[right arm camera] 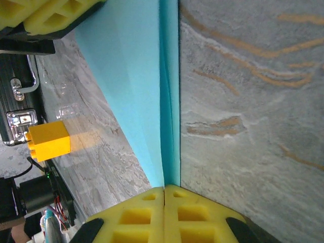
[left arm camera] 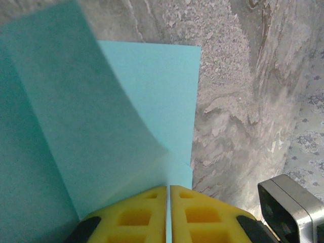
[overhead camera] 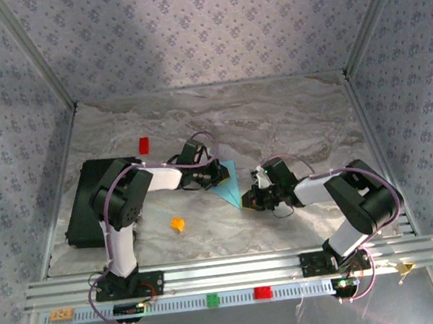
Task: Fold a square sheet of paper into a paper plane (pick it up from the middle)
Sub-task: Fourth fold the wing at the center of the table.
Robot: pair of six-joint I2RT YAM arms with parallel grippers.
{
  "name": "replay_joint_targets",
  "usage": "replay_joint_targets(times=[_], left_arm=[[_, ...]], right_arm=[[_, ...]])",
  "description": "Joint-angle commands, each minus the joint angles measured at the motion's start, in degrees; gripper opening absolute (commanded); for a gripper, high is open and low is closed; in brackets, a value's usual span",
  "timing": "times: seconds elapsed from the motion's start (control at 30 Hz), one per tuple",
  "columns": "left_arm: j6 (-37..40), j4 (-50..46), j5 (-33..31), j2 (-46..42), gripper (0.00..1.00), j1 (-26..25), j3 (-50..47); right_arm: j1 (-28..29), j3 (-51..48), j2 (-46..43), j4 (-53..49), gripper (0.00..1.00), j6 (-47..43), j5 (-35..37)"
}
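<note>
The light-blue sheet of paper (overhead camera: 227,181) is folded into a pointed triangle and lies between both grippers on the marble table. My left gripper (overhead camera: 216,176) is slightly open on its upper left part. In the left wrist view the yellow fingers (left arm camera: 147,212) press on the paper (left arm camera: 126,101), and one flap curls up to the left. My right gripper (overhead camera: 246,200) is shut on the lower tip. Its yellow pads (right arm camera: 147,215) close on the creased edge of the paper (right arm camera: 136,76).
A black slab (overhead camera: 96,203) lies at the left under the left arm. An orange block (overhead camera: 178,223) (right arm camera: 48,139) sits in front of it and a red block (overhead camera: 143,144) behind it. A green block (overhead camera: 213,299) and a red block (overhead camera: 262,292) rest on the front rail.
</note>
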Motion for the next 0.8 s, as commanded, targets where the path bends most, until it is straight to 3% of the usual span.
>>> replay_joint_targets(times=[0.0, 0.1, 0.33, 0.43, 0.77], left_arm=[[0.0, -1.1, -0.9, 1.6, 0.10, -0.2, -0.9], [0.0, -1.1, -0.9, 1.6, 0.10, -0.3, -0.9], [-0.2, -0.9, -0.8, 1.8, 0.10, -0.3, -0.9], [-0.2, -0.9, -0.8, 1.8, 0.10, -0.3, -1.0], [-0.2, -0.6, -0.9, 1.6, 0.10, -0.3, -1.2]], right_arm=[[1.3, -2.6, 0.8, -10.4, 0.05, -0.5, 0.5], [1.4, -2.9, -0.5, -11.1, 0.14, -0.4, 1.2], [1.7, -3.1, 0.0, -11.1, 0.02, -0.7, 1.1], [2.1, -3.0, 0.5, -11.1, 0.02, -0.6, 1.4], [0.4, 0.9, -9.2, -18.4, 0.21, -1.9, 4.4]])
